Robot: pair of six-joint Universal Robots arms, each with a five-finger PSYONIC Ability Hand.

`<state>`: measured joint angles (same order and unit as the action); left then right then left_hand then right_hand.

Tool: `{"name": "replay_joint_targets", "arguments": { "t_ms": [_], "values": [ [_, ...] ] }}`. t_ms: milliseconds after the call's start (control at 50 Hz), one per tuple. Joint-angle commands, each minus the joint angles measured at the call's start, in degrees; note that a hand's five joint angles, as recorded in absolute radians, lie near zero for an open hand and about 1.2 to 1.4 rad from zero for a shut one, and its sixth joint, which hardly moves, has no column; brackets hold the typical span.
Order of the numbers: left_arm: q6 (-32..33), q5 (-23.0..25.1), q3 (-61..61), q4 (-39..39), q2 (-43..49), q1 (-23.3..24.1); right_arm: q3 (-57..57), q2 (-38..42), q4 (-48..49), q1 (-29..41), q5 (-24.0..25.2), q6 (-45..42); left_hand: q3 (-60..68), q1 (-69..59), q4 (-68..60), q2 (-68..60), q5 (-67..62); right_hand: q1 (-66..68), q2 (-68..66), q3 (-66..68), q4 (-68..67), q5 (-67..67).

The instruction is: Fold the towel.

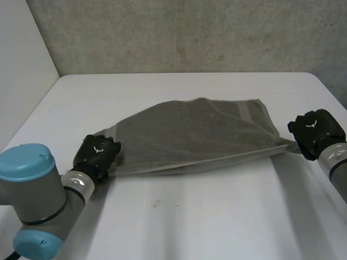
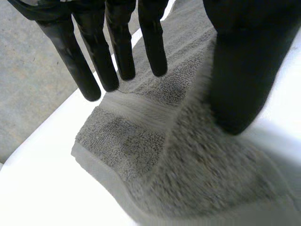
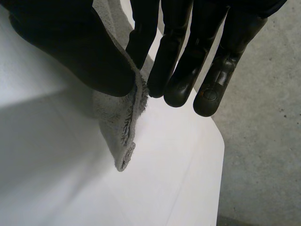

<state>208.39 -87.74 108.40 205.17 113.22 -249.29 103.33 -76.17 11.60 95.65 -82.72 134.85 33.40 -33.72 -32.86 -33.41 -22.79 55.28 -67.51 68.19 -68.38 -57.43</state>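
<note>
You have the grey towel (image 1: 200, 135) stretched low over the white table (image 1: 217, 216), its terry layers doubled along the near edge; your right hand (image 1: 314, 130) pinches its right corner between thumb and fingers; your left hand (image 1: 97, 151) lies straight-fingered over the left corner, thumb on the cloth.

There is one grey towel (image 1: 195, 135), a single piece of cloth, and one paler woven band (image 2: 141, 113) crosses it by the left hand. There is one white table (image 1: 190, 216). There are two black hands: one left hand (image 1: 96, 151) and one right hand (image 1: 314, 130). There are two arms, one left arm (image 1: 38, 200) and one right arm (image 1: 335, 165). Two light-blue caps (image 1: 27, 160) sit on the left arm. Behind the table there is one rough grey wall (image 1: 190, 32).
</note>
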Motion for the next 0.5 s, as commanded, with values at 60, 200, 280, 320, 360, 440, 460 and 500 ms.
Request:
{"name": "replay_joint_targets", "arguments": {
  "t_ms": [60,200,280,320,360,440,460,500],
  "values": [
    [-0.18,0.11,1.38,-0.21,-1.6,0.12,0.2,-0.29,-2.54,0.41,0.02,-0.2,25.94,-25.62,-26.47,-25.92,-26.55,24.72,-12.49,11.81,-11.62,-12.57],
    [-0.35,-0.15,1.73,-0.29,-1.6,0.56,0.29,-1.44,-3.25,0.24,0.28,-0.03,23.4,-23.08,-23.94,-23.39,-24.01,24.72,-12.49,11.81,-11.62,-12.57],
    [0.0,-0.15,1.91,-0.73,-1.51,0.56,0.2,-1.44,-3.25,0.06,0.19,-0.2,28.42,-28.1,-28.96,-28.41,-29.04,24.72,-12.49,11.81,-11.62,-12.57],
    [0.35,-0.33,2.17,-1.26,-1.6,0.47,0.03,-1.44,-3.33,0.06,0.02,-0.47,33.84,-33.52,-34.37,-33.82,-34.45,24.72,-12.49,11.81,-11.62,-12.57],
    [0.79,-0.5,2.61,-3.62,-2.64,0.38,-0.32,-2.14,-3.77,0.06,-0.16,-1.34,46.55,-46.23,-47.08,-46.53,-47.16,24.72,-12.49,11.81,-11.62,-12.57],
    [1.49,-0.51,3.05,-7.74,-7.72,0.38,-1.37,-5.81,-7.09,-0.03,-0.16,-3.44,46.6,-46.28,-47.14,-46.59,-47.21,24.72,-12.49,11.81,-11.62,-12.57],
    [2.19,-0.42,3.05,-10.37,-11.32,0.38,-2.25,-8.18,-9.81,-0.11,0.28,-4.93,46.6,-46.28,-47.14,-46.59,-47.21,24.72,-12.49,11.81,-11.62,-12.57],
    [2.89,-0.42,2.53,-12.84,-14.92,0.38,-3.56,-10.03,-12.54,-0.38,0.63,-5.82,46.6,-46.28,-47.14,-46.59,-47.21,24.72,-12.49,11.81,-11.62,-12.57]
  ]
}}
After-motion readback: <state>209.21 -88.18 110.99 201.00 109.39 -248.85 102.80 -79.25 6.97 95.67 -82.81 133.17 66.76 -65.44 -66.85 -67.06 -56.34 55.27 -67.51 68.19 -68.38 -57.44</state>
